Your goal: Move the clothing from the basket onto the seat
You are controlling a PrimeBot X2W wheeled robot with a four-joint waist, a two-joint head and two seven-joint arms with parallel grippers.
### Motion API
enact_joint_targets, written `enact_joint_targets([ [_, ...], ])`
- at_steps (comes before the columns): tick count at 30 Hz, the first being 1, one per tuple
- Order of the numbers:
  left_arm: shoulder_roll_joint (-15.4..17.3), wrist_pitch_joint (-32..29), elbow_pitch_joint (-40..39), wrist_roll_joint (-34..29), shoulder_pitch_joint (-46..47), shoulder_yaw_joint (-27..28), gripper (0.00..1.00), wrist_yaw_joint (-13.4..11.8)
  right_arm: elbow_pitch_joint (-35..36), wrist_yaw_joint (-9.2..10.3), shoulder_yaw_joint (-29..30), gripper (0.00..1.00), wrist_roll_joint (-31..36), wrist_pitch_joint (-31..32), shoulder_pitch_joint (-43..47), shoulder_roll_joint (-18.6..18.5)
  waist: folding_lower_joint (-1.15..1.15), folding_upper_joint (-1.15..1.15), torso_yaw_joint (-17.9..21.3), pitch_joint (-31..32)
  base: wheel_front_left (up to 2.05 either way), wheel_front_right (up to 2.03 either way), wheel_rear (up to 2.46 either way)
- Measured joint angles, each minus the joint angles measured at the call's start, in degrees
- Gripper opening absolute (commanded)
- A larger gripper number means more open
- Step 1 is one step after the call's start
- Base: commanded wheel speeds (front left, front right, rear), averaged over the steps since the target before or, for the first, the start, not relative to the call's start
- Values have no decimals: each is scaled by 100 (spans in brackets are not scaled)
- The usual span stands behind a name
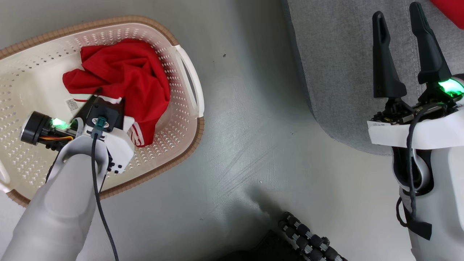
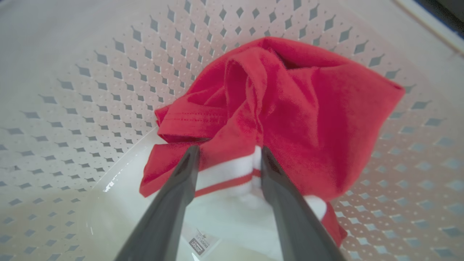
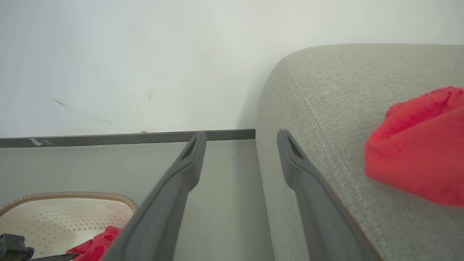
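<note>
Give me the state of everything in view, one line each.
basket garment: crumpled, inside the basket.
seat garment: lying on the seat.
basket: upright on the floor.
left gripper: open, straddling the basket garment's white band.
right gripper: open, empty, above the seat's edge.

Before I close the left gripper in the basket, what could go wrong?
The open left gripper straddles only the white striped band of the red clothing; a thin pinch might slip.
The clothing is bunched against the basket wall, so lifting could drag or tip the basket.
</note>
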State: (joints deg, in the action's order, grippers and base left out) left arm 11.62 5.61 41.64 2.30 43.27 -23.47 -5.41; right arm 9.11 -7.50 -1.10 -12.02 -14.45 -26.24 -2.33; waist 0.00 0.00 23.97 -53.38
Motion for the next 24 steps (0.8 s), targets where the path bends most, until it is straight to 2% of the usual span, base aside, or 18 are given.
enact_joint_targets([
  [1, -21, 0, 38, 0, 2, -2, 40, 0, 3, 0, -1, 100, 0, 0, -27, 0, 0, 0, -16, -3, 0, 0, 0],
  [2, -59, 3, 102, 0, 12, -9, 0, -2, 5, 0, -2, 100, 2, 0, -54, 0, 0, 0, -43, 1, 0, 0, 0],
  [13, -292, 396, 126, 0, 137, -151, 0, 13, -40, 0, 25, 100, 51, 0, -159, -1, 0, 0, -212, 125, 0, 0, 0],
  [24, -355, 680, -222, 0, 130, -296, 0, 211, -198, 0, -71, 100, 160, -2, -358, -3, 0, 0, -449, 436, 0, 0, 0],
])
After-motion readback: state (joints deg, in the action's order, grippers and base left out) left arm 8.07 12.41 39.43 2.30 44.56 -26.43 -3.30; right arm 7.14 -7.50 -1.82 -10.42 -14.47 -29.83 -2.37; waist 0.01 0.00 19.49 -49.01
